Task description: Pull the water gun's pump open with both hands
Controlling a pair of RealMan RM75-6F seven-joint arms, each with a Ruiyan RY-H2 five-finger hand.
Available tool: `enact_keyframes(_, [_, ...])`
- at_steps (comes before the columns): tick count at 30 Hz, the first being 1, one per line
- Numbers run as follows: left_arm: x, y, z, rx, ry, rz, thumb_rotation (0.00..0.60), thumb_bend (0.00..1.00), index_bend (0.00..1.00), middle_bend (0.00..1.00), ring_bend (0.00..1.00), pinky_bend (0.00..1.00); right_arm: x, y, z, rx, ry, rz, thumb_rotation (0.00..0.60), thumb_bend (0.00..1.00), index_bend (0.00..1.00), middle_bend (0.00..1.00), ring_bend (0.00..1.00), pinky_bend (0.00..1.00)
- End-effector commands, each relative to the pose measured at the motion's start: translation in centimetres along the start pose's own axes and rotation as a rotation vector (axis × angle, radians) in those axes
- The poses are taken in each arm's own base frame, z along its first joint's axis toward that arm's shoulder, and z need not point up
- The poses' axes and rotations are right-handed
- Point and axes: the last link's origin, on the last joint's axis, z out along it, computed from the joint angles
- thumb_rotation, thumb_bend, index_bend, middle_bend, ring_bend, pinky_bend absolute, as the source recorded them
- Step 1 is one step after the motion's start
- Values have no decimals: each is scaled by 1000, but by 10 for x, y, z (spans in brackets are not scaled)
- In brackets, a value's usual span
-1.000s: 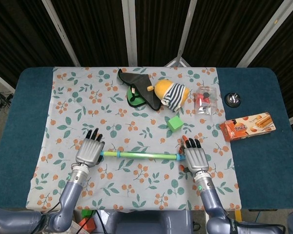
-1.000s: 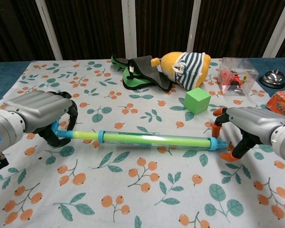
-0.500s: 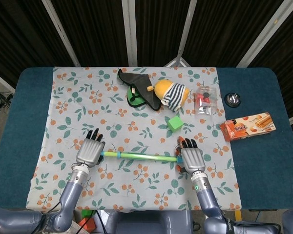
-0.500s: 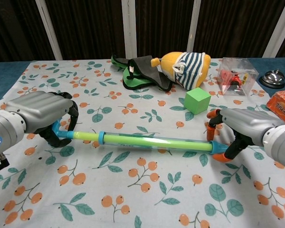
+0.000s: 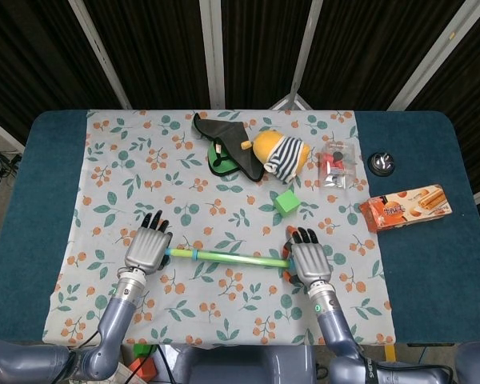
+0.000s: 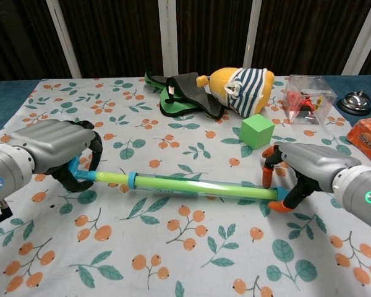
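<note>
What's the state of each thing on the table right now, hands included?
water gun: lying flat on the cloth, held at both ends
left hand: grips the pump handle end
right hand: grips the barrel's far end
clear box: closed, upright
snack box: closed, lying flat
plush toy: on its side

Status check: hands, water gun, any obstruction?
Left hand grips pump handle end. Right hand holds far end. Water gun flat on the cloth between them. Green cube behind, apart; nothing blocking.
</note>
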Motion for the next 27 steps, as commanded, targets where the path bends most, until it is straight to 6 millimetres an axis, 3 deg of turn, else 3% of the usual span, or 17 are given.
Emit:
enact_keyframes(1, [0,0,0,-1,0,0,600,527,609,189,0,104,0,-1,1,1,6,1,600,304,544,165,0,0])
enact_keyframes(13, [1,-2,-1,0,1,-1,600,528,609,189,0,103,4,3,2,-5,31,-24,600,304,700,221,0,0])
enact_keyframes(27, [0,-7,-8,2,-1,-4,600,528,614,189,0,104,17,23,-3,-43,65,-66,600,304,737,226,0,0])
